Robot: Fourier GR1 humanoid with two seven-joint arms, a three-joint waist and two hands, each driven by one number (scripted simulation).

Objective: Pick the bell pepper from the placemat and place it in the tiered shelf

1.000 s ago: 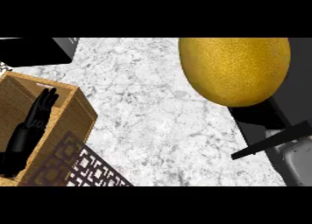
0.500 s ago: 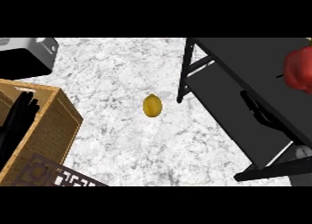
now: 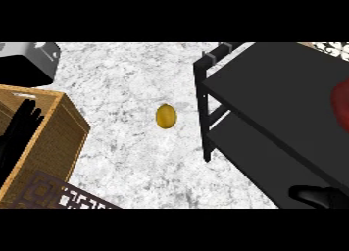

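The bell pepper [image 3: 348, 104] shows only as a red, rounded mass cut off by the right edge of the head view, sitting over the dark top of the tiered shelf [image 3: 279, 83]. Whether it rests on that top level or is carried above it cannot be told, since nothing of what supports it is visible. No placemat under it can be made out; a patterned patch in the upper right corner is too small to name.

The right hand [image 3: 318, 195] appears nearer the viewer than the pepper, low at the right, as a dark shape against the shelf's lower level. It blends into the black surface, so I cannot tell how it is posed, nor whether it touches the pepper; the two look well apart.

The left hand [image 3: 14, 137] is far off on the other side, lying over the wicker basket [image 3: 65, 130] with its fingers straight and relaxed, gripping nothing. It seems parked there to stay out of the way of the working side.

Between the two hands, on the marbled counter [image 3: 127, 73], lies a small yellow oval fruit [image 3: 166, 116], just left of the shelf's front leg and apart from everything. A dark lattice mat [image 3: 58, 196] pokes in near the left forearm, and a grey box [image 3: 22, 61] sits beyond the basket
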